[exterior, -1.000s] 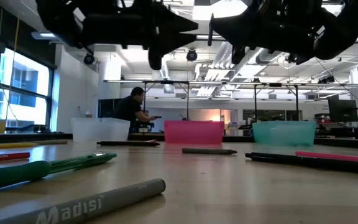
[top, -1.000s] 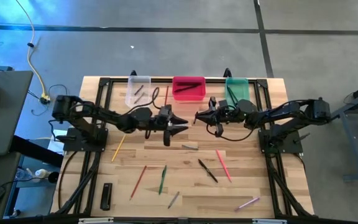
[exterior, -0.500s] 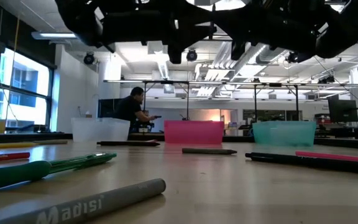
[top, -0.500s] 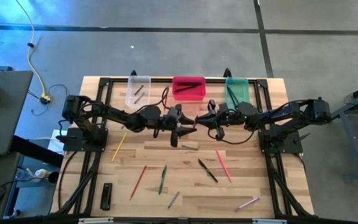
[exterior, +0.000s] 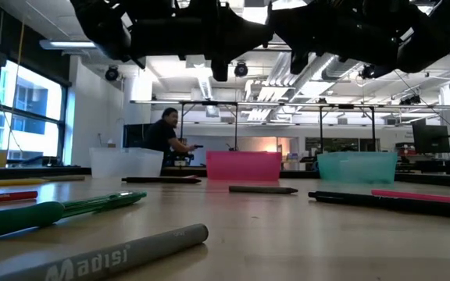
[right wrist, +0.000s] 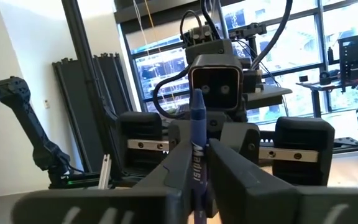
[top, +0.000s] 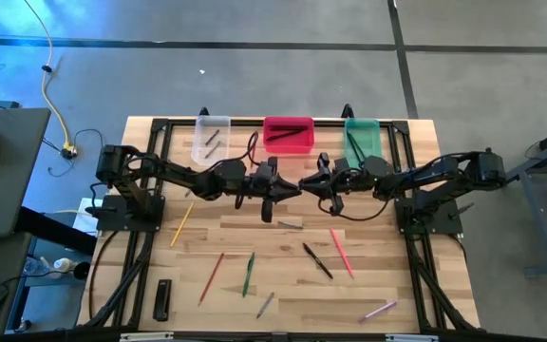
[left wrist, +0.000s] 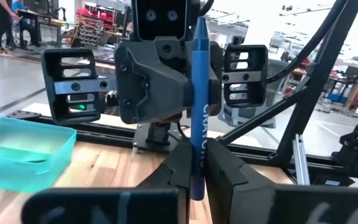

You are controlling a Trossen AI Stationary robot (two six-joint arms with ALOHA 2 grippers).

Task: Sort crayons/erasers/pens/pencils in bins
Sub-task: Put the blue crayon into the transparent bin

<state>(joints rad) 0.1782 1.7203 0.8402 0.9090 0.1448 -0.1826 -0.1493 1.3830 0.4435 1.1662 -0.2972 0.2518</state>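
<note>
Crayon in the air: blue crayon (left wrist: 198,106), upright, lettering running along its length; it hangs above the middle of the table (top: 387,275), between the two arms' tips and clear of the wood
Left gripper (top: 288,187): raised over the table centre, facing the other arm; clenched on the blue crayon, one dark finger (left wrist: 182,163) pressed to each side of its lower part
Right gripper (top: 304,185): raised, nose to nose with the left one, just beside it; the same crayon stands in its mouth in the right wrist view; whether it grips or has let go cannot be told
Clear bin (top: 210,139): at the far edge, leftmost of the row; a couple of thin sticks inside
Pink-red bin (top: 289,134): middle of the row; two dark sticks lying across it
Green bin (top: 362,135): rightmost of the row; a green stick inside
Loose on the wood, left half: yellow pencil (top: 180,225) near the left arm's base; red stick (top: 211,277); green pen (top: 249,273) just beside it; grey crayon (top: 266,304) near the front edge
Loose on the wood, right half: short grey stick (top: 290,224) below the two grippers; black pen (top: 317,260) and pink stick (top: 341,252) side by side; pale purple stick (top: 378,310) near the front corner
Other item: flat black bar (top: 162,299) at the front left
Room behind: person (exterior: 162,136) at a bench, well beyond the table
</note>
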